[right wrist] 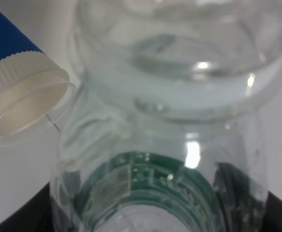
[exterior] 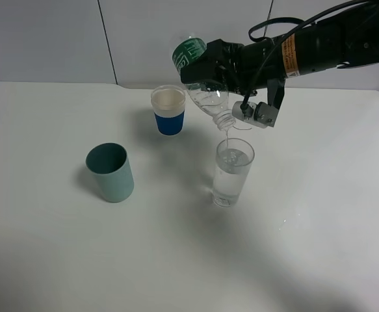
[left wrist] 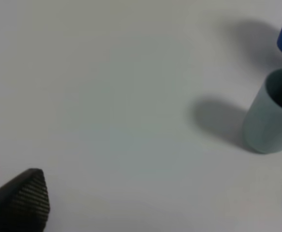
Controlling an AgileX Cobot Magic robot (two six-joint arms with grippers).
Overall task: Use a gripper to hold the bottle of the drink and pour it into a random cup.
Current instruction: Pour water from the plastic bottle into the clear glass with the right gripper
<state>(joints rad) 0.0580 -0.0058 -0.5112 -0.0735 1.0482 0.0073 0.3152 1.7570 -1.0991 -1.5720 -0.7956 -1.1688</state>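
My right gripper (exterior: 207, 70) is shut on the bottle (exterior: 209, 99) and holds it tilted, neck down, above the cup (exterior: 233, 174). The bottle is clear plastic with a dark green label. A thin stream of water falls from its mouth into the cup, a tall clear glass partly filled with water. In the right wrist view the bottle (right wrist: 170, 145) fills the picture between the black fingers (right wrist: 15, 223). In the left wrist view my left gripper (left wrist: 157, 203) hangs open over bare table with nothing between its fingers.
A teal-green cup (exterior: 111, 173) stands on the left of the white table (exterior: 319, 214); it also shows in the left wrist view as the teal cup (left wrist: 269, 118). A white cup with a blue band (exterior: 168, 110) stands behind, just left of the bottle.
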